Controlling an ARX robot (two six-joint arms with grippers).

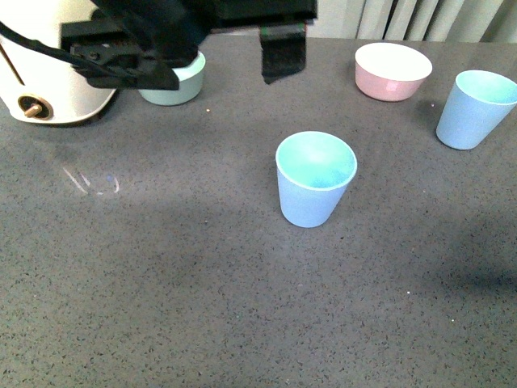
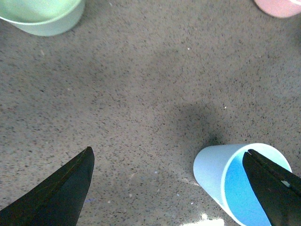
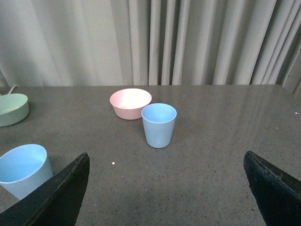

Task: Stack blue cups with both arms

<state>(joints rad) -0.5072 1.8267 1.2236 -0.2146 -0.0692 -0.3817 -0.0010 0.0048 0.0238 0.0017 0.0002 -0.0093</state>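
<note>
1. On the grey tabletop [image 1: 161,307], front view: near cup [image 1: 315,179] stands upright at mid-tabletop, mouth up, empty. Far cup [image 1: 475,109] is upright towards the far right corner, well apart from the near cup. Pink bowl [image 1: 393,70] sits near the far cup, by the far edge. Green bowl [image 1: 174,85] is by the far edge, leftward, partly hidden by the left arm [image 1: 137,40] above it. White appliance [image 1: 48,89] is at the far left corner. Pincer state cannot be told from this view.
2. Left wrist view: left gripper [image 2: 167,188] is spread wide and holds nothing. One finger [image 2: 275,188] overlaps the near cup's mouth; whether they touch cannot be told. The other finger [image 2: 61,193] is over bare tabletop. Both bowls are partly in view.
3. Right wrist view: right gripper [image 3: 164,195] is spread wide, empty, above the tabletop. The far cup stands ahead of it, just beside the pink bowl. The near cup shows next to one finger [image 3: 56,197]. Curtain [image 3: 164,42] hangs behind the far edge.
</note>
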